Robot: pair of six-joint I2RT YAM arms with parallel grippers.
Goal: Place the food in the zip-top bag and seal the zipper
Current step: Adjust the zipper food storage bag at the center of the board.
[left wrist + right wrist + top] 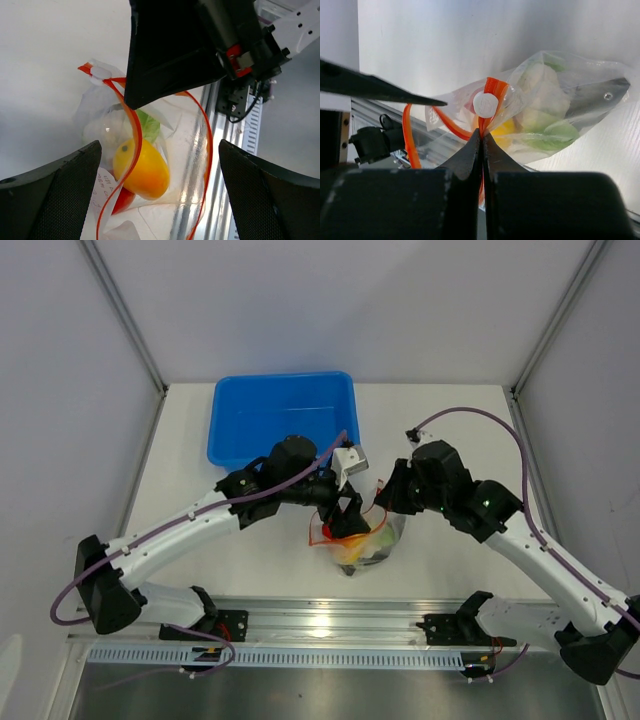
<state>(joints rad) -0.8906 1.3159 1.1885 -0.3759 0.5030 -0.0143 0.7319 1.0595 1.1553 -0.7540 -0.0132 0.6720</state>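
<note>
Holding toy foods (142, 167), the clear crinkly zip-top bag (570, 65) sat on the white table (460, 430) between the arms: soft, light, slippery. Right gripper (482, 135) pinched the red-orange zipper strip (492, 87), likely the firmest hold; left gripper (159, 150) was spread above the mouth.

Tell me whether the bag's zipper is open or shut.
Open. The zipper runs as two red tracks bowed apart, food showing between them; the white slider sits at one end.

Clear bag (388, 538), prob. w/ food (356, 547)
</note>
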